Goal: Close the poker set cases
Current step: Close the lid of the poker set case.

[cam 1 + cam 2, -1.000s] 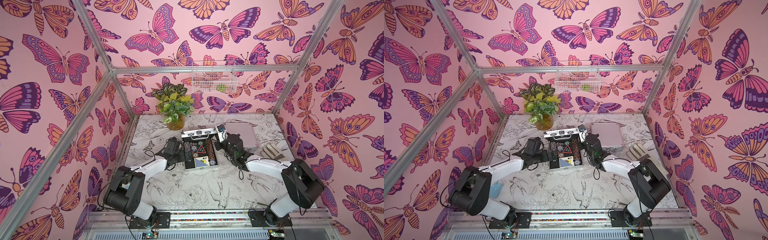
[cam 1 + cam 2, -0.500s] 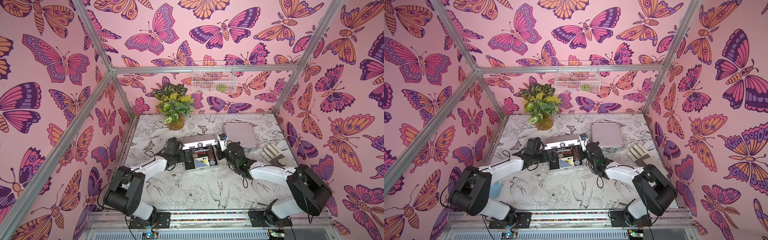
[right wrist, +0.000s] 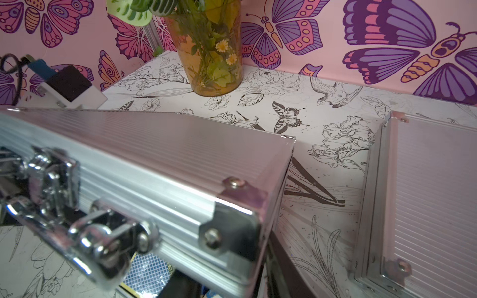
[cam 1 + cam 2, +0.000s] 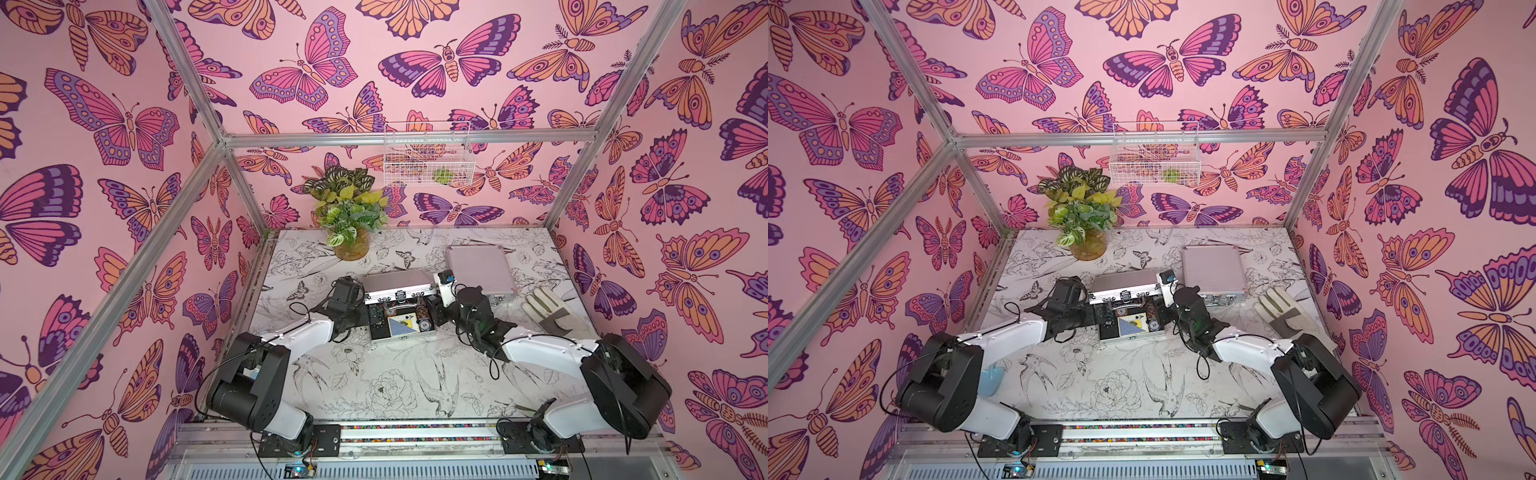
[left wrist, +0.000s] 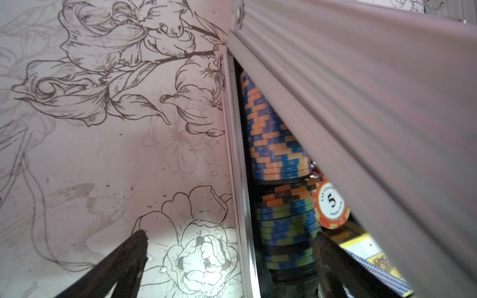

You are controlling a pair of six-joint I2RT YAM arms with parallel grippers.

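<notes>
Both arms are the same build. left arm (image 4: 291, 332) and right arm (image 4: 548, 353): glossy white link shells between chunky matte-black rounded joint housings (image 4: 623, 382). Flat black base plates (image 4: 299, 440), pale screw heads showing. Thin black cables (image 4: 492, 365) loop loose off each forearm. White camera block (image 4: 444, 282) with a blue plug on the right wrist. Small PCB (image 4: 297, 469) with a lit LED at 6 o'clock of the left base. left gripper (image 5: 231, 233): matte black fingers (image 5: 121, 258).
</notes>
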